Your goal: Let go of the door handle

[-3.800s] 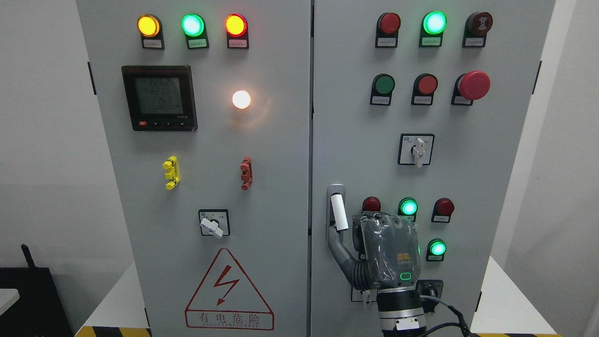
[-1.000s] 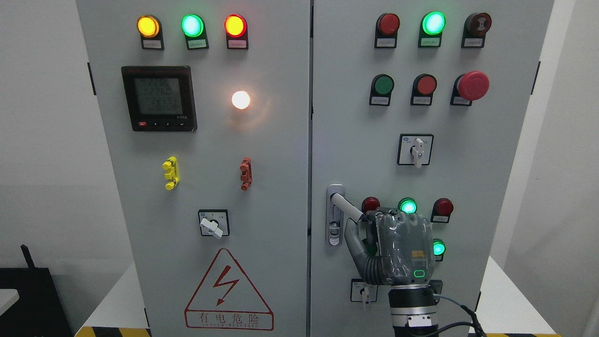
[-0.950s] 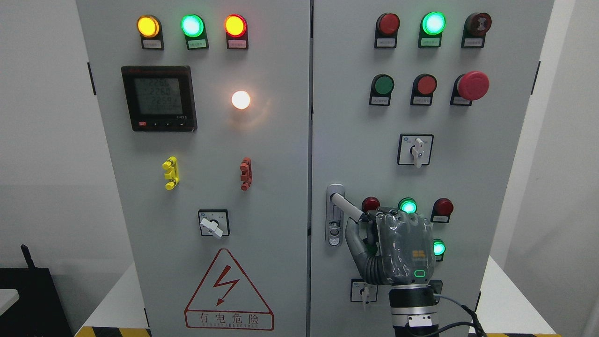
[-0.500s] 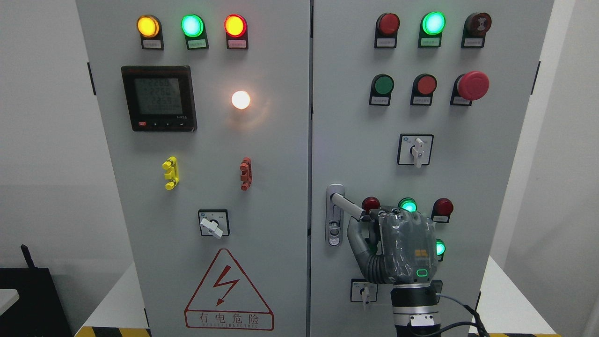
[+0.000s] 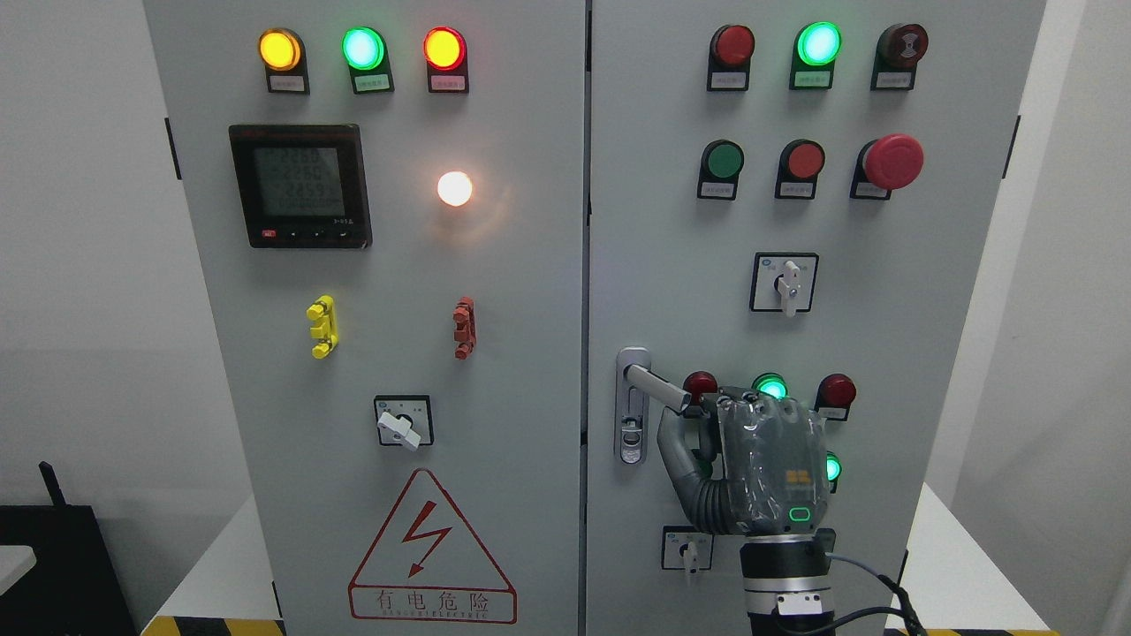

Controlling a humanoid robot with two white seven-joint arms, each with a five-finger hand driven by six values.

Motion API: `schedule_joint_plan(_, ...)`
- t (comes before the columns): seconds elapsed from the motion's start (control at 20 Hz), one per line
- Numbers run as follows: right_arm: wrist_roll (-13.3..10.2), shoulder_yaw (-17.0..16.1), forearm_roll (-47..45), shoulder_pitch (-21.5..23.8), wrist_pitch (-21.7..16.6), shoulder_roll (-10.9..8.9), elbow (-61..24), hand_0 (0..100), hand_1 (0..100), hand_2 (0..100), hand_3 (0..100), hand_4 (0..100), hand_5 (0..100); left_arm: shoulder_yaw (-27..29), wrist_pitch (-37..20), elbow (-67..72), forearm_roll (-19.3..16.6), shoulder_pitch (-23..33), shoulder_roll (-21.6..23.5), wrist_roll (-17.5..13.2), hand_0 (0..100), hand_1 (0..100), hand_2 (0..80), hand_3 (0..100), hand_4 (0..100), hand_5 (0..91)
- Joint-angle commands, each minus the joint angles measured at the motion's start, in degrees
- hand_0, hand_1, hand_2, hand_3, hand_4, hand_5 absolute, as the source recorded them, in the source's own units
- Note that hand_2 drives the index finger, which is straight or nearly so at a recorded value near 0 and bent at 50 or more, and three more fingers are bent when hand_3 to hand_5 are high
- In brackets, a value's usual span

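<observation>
right hand (image 5: 767, 468) – fingers curled by the tip of door handle (image 5: 658, 389), contact unclear | handle swung out near right door's (image 5: 954, 291) left edge – unlatched

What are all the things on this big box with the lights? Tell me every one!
Cabinet: 1, grey, two doors, fills the middle.
Lit lamps, left door: 4; yellow, green, red along the top, white below.
Meter: 1, black, upper left door.
Clips: 2, yellow and red, mid left door.
Rotary switches: 3, white knobs; left door, right door, low right.
Warning triangle: 1, red outline, bottom left door.
Emergency button: 1, red, upper right door.
Other round lamps and buttons, right door: several, red and green.
Door handle: 1, silver, swung out, right door.
Right hand: 1, grey, just right of the handle; contact unclear.
</observation>
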Motion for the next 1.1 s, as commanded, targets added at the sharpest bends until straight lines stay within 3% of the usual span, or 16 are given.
schedule_joint_plan(0.0, 0.00, -0.08, -0.01, -0.15, 0.01, -0.03, -0.13, 65, 48, 100, 100, 100, 99, 0.00, -0.04, -0.53, -1.58, 0.00, 0.00, 0.04, 12, 39, 0.0, 0, 0, 0.0)
schedule_joint_plan(0.65, -0.09, 0.10, -0.01, 0.02, -0.25, -0.11, -0.13, 66, 47, 100, 100, 100, 100, 0.00, -0.04, -0.53, -1.58, 0.00, 0.00, 0.04, 12, 39, 0.0, 0, 0, 0.0)
schedule_joint_plan(0.85, -0.35, 0.62, -0.36, 1.43, -0.69, -0.64, -0.30, 71, 47, 100, 100, 100, 100, 0.00, -0.04, -0.53, -1.58, 0.00, 0.00, 0.04, 12, 39, 0.0, 0, 0, 0.0)
schedule_joint_plan(1.05, -2.46, 0.89, -0.44, 3.97, -1.48, -0.82, -1.09, 71, 43, 97, 100, 100, 99, 0.00, -0.04, -0.53, -1.58, 0.00, 0.00, 0.04, 12, 39, 0.0, 0, 0, 0.0)
